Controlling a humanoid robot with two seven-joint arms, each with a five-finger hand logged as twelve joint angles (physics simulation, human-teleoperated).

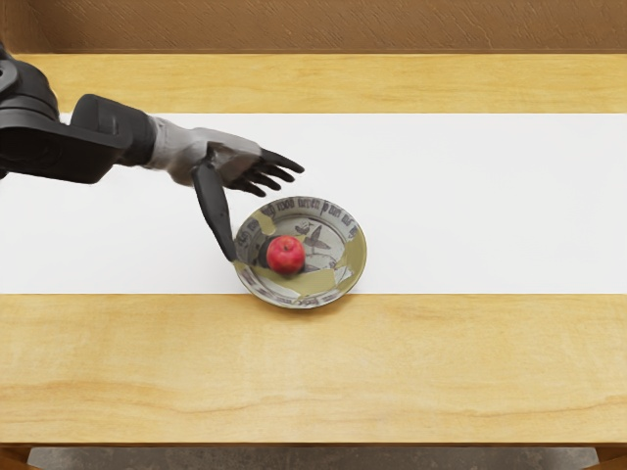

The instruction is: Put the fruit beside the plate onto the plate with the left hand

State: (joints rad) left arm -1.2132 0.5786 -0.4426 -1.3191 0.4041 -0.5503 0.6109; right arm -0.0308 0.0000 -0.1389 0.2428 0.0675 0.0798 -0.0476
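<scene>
Here's the apple [285, 255], bright red, sitting in the plate [359, 253], a touch left of the plate's centre. It's in the dish, resting on the patterned bottom, well inside the rim.

The plate itself lies on the table [313, 362], a little left of the middle. It straddles the front edge of the white strip [470, 206] that runs across the tabletop, and its near rim pokes out onto the bare wood.

Now the left arm [88, 137]: it reaches in from the table's left edge, over the white strip. The left hand [235, 166] hovers just behind the plate's back-left rim, and it's holding nothing. The dark fingers [279, 164] are fanned out wide, pointing toward the table's right side. The thumb [216, 211] hangs down long and straight, its tip right at the plate's left rim. Touching it or not, you can't tell from this angle. Hand and apple are clearly apart.
</scene>
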